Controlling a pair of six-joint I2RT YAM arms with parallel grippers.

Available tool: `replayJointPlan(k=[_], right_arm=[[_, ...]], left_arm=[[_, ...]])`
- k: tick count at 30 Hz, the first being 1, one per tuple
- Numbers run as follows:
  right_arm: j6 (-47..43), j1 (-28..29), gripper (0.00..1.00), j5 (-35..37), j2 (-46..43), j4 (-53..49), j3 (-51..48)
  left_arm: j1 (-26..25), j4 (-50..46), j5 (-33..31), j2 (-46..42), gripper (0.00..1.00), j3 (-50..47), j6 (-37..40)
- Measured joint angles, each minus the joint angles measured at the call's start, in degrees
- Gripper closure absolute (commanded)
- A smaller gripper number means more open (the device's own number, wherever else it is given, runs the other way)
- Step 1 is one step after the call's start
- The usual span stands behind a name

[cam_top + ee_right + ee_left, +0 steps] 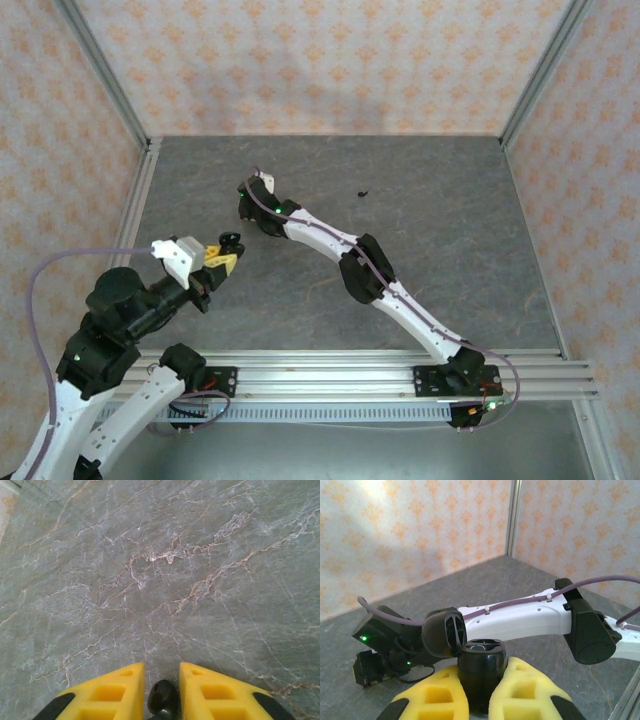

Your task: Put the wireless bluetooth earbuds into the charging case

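Your left gripper (482,674) is clamped on the charging case (480,661), a small dark, glossy case rather than a pale one. It is held upright off the worktop (150,580) at the near left, with its lid (444,632) swung open to the left. Your right gripper (161,666) hangs well below it, just above the worktop. Its fingers are drawn in on a small dark rounded thing that I take for an earbud (162,700). The main hazard is where that earbud sits: deep between the fingers, well back from the tips. If you bring it down over the case, the tips will probably meet the rim or the lid before the earbud reaches its well. A knock like that could twist the case in the left grip or tip the lid shut. The piece is round and slick, so it may roll in the pinch and arrive with its stem pointing the wrong way — you cannot tell its orientation from here. Nor can you tell whether a well is already filled. A dark speck (362,192) lies farther out on the worktop, too small to identify — don't assume it is the second earbud.
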Motion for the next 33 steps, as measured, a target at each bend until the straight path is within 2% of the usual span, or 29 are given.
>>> replayJointPlan(k=[7,18,23,33], right_arm=[[-0.26,1.07,0.87,-1.97,-6.97,-1.46,-10.29],[-2.38,1.92,0.91,-4.37,-10.19,-5.97,-13.57],[-3.78,1.95,0.91,-5.11,-17.35,-6.6,-24.63],[-6.84,1.7,0.91,-3.37,-36.79,-6.82,-54.07]], left_arm=[[0.0,-2.21,-1.09,-0.9,1.0,0.0,0.02],[0.0,-3.52,-1.31,-0.9,1.0,0.0,0.02],[0.0,-4.26,-1.01,-0.85,1.0,0.0,0.2],[0.0,-3.3,5.33,4.98,1.0,0.74,1.33]])
